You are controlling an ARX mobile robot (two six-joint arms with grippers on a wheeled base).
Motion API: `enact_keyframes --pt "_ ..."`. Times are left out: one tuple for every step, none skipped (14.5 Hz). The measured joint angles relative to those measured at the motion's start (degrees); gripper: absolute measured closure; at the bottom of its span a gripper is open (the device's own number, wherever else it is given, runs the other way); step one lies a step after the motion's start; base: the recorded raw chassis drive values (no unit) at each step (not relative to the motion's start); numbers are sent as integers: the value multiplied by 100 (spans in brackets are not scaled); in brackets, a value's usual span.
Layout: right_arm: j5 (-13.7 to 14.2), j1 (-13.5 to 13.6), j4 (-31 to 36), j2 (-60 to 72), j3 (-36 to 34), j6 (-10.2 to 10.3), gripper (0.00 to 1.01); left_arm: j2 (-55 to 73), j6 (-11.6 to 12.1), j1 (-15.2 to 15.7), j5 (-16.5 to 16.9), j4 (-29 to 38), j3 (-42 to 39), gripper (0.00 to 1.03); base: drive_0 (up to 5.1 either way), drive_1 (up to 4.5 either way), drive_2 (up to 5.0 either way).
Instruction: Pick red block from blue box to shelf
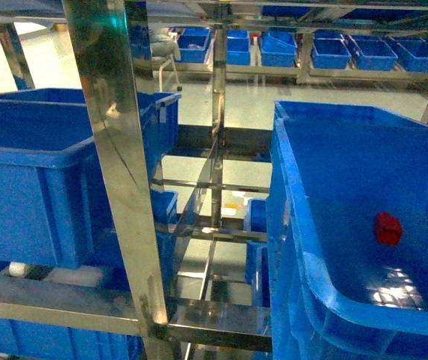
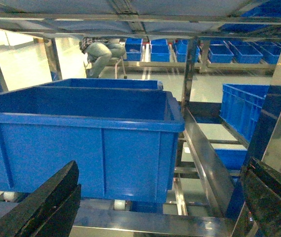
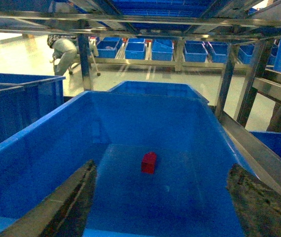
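Setting: we face a warehouse aisle with rows of blue crates (image 1: 327, 51) beyond.
Shelf (image 1: 113, 150): steel uprights, crates on its tiers.
Blue box (image 3: 42, 143): we see it on the right tier.
Red block (image 3: 149, 162): alone on the box floor.
Right gripper (image 3: 162, 207): fingers spread wide, holding nothing.
Left gripper (image 2: 155, 212): likewise spread, facing a ribbed crate (image 2: 81, 143).

My shelf (image 1: 116, 187) of shiny steel rails fills the frame, carrying one blue crate (image 1: 41, 180) at left and another blue crate (image 1: 349, 225) at right.
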Motion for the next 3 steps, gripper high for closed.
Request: enact_keyframes --pt "2 0 0 0 0 0 7 0 0 0 0 0 0 5 0 0 0" --pt "0 0 0 0 0 2 3 0 0 0 0 0 0 5 0 0 0" --pt "0 0 0 0 0 0 3 0 0 0 0 0 0 5 0 0 0"
